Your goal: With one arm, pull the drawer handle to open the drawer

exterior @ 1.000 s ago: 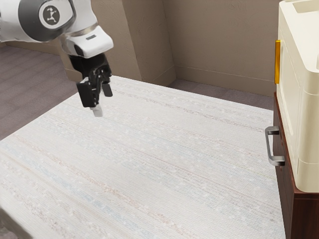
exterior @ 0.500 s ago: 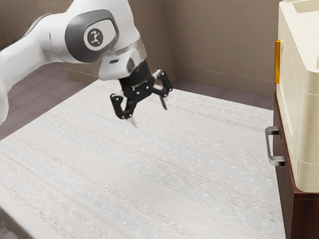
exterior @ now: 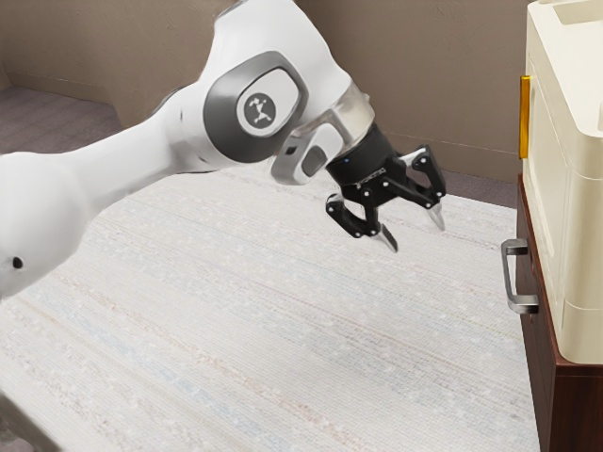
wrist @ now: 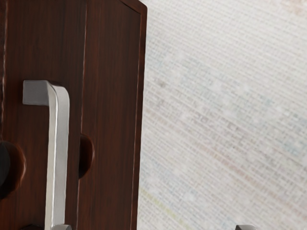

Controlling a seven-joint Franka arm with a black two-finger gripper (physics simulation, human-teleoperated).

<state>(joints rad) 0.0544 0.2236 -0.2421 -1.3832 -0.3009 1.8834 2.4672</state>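
Exterior view: arm [exterior: 132,155] reaches in from the exterior view's left, over the bench [exterior: 236,330], whose pale top has a woven look with faint stripes. End effector [exterior: 417,236] hangs above the bench, tilted toward the exterior view's right, its two fingers well apart, space between them, clamped on nothing.

Task's thing: silver handle [exterior: 510,278], a bent bar on the front of the dark wood drawer [exterior: 533,282], at the exterior view's right. End effector is apart from it. Drawer sits shut in its cabinet [exterior: 579,405]. Cannot tell whether the cabinet stands on the bench or against it.

On top of the cabinet: cream box [exterior: 556,207], upright, with a yellow strip [exterior: 525,118] on the side facing the arm. Brown wall [exterior: 424,75] behind, dull purplish floor [exterior: 57,118] past the bench.

Wrist view: handle runs along the wood, its squared end bent in to the drawer front. Round dark hollow [wrist: 17,167] near the bar; smaller rounded notch [wrist: 86,155] on the bar's other side, by a seam.
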